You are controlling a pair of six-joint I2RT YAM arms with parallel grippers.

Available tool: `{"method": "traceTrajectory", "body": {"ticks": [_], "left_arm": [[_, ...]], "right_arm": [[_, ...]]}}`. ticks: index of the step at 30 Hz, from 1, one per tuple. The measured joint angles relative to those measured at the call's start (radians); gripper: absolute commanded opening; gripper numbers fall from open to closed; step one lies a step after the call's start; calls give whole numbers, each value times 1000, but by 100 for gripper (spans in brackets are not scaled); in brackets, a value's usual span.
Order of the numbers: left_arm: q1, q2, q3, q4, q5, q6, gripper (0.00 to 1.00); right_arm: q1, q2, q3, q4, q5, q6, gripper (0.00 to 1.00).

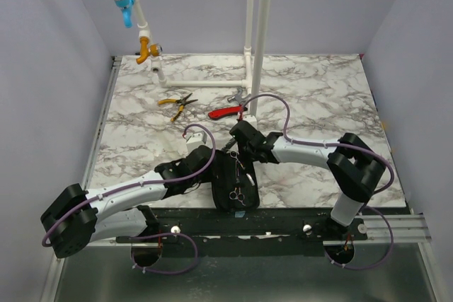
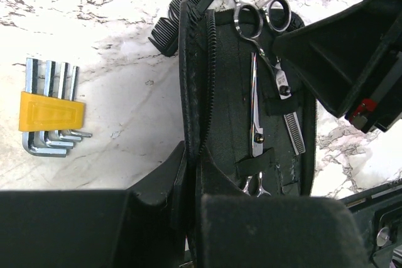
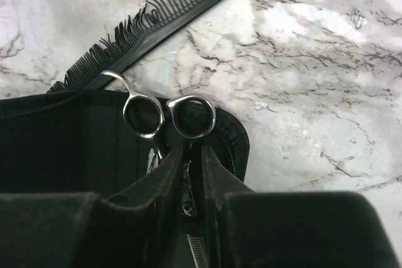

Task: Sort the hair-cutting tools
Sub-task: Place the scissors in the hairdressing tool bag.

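Pretty bright all round, with soft even light from overhead. In the top view the marble table (image 1: 318, 97) is cleanly lit, with only faint shadows under the arms toward 6 o'clock, and the walls splay out a bit at the edges. In the left wrist view the marble washes out near 10 o'clock, the black case (image 2: 226, 105) swallows detail, and the scissors (image 2: 256, 67) throw hard glints. The left gripper (image 2: 191, 177) is a dark, out-of-focus blob at 6 o'clock, and the right gripper is at 2 o'clock. The comb (image 3: 163, 10) looks slightly soft.
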Motion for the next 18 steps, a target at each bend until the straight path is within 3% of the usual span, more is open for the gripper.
{"method": "traceTrajectory", "body": {"ticks": [3,11,16,18], "left_arm": [[0,-2,0,-2,-3,-4,0],[0,-6,0,-3,-5,-10,0],[0,-6,0,-3,-5,-14,0],[-2,-6,0,-2,-5,-15,0]], "right_arm": [[0,-3,-11,1,22,6,6],[0,-25,-58,39,51,61,3],[0,-62,-98,43,58,95,25],[0,-76,-105,26,60,101,29]]}}
